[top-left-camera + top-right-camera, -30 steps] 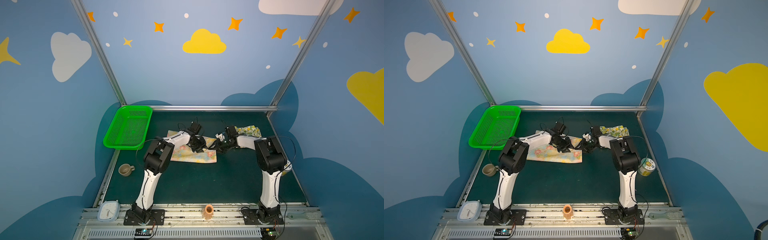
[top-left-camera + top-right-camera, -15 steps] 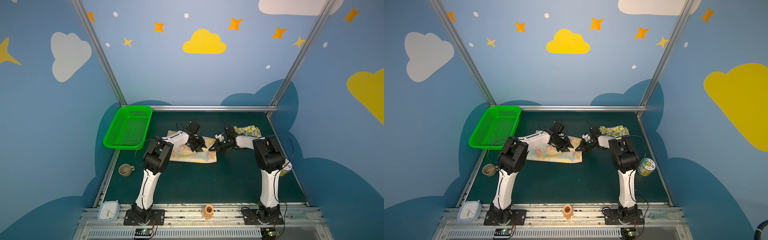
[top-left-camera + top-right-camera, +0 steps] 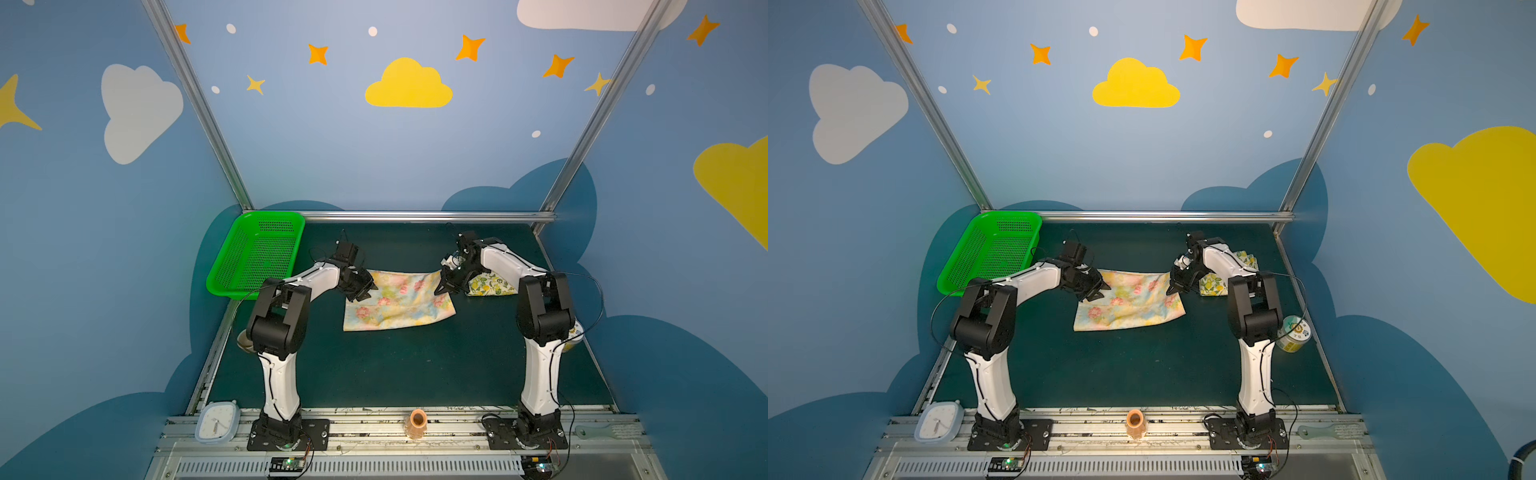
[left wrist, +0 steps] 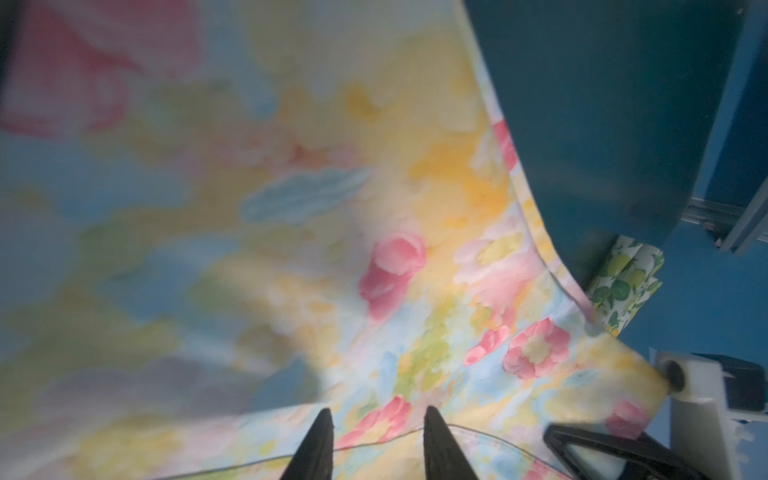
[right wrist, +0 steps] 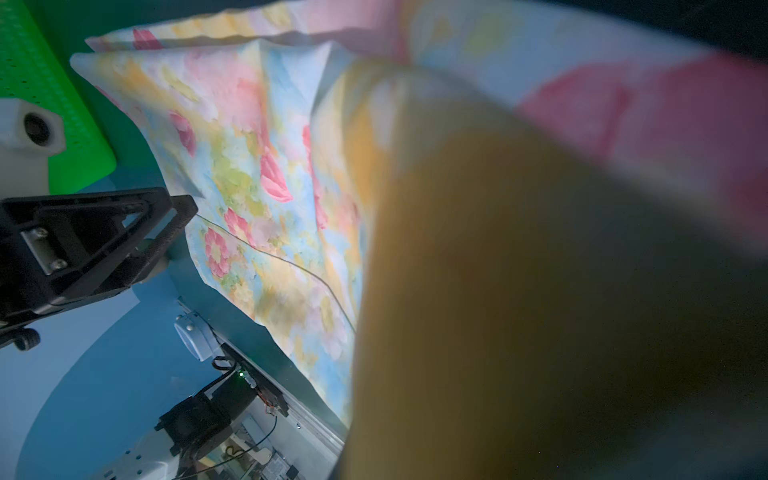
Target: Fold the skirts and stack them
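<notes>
Floral skirt (image 3: 399,303) sits mid-surface, pale yellow with pink flowers; near edge rests on the dark green surface (image 3: 395,365), far right corner is pulled up off it; far edge sags between the two arms in both top views. Right gripper (image 3: 442,288) has its jaws closed on that raised corner; cloth drapes right across the right wrist view. Left gripper (image 3: 365,292) is at the skirt's left edge; its fingers (image 4: 316,444) stand apart, flat cloth showing in the gap; cannot tell if they press on the cloth. Lemon skirt (image 3: 492,286) lies folded on the surface at far right, just beside the right arm and partly hidden by it; close to the floral skirt's raised corner, contact unclear. Green basket (image 3: 232,257) sits far left, apart from both skirts; clock (image 3: 217,422) near left; orange cup (image 3: 417,422) near edge, centre.
</notes>
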Robot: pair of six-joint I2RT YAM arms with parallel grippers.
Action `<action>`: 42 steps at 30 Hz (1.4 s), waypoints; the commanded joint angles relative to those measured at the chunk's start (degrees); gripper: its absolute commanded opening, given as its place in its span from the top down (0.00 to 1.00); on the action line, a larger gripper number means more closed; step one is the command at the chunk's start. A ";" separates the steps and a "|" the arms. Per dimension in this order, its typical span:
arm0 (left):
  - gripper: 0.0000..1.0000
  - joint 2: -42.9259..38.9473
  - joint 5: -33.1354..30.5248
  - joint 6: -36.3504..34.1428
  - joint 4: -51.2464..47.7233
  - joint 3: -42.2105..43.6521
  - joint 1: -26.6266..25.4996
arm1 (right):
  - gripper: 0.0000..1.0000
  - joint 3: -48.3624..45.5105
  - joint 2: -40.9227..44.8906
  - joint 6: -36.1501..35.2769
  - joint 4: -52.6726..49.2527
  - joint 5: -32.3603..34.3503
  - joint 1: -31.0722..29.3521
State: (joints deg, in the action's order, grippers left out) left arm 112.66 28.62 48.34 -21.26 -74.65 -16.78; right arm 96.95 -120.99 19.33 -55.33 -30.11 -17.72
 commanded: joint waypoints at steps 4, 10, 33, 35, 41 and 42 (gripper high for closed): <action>0.63 -2.69 -0.27 2.09 5.42 6.77 -2.03 | 1.00 6.65 2.27 -3.11 -13.80 9.98 -0.70; 0.63 -2.64 -0.80 5.07 9.16 10.59 -4.06 | 1.00 12.73 0.51 -3.68 -19.06 18.27 -3.73; 0.64 -1.46 -2.57 24.08 32.92 25.99 -11.16 | 1.00 20.45 -3.95 5.18 -20.05 19.44 -14.64; 0.64 -2.53 -2.65 22.90 31.45 24.66 -11.20 | 1.00 19.55 -3.29 5.32 -19.75 20.00 -14.48; 0.63 -5.46 -1.76 14.77 19.42 15.52 -13.20 | 1.00 15.29 0.44 5.00 -19.10 20.19 -12.41; 0.63 -5.61 -1.29 13.56 17.86 14.04 -13.90 | 1.00 14.68 0.94 4.69 -18.91 20.09 -12.16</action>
State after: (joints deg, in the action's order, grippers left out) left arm 108.42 27.14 66.63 6.24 -57.60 -29.06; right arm 113.06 -123.57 23.77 -74.13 -8.99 -30.76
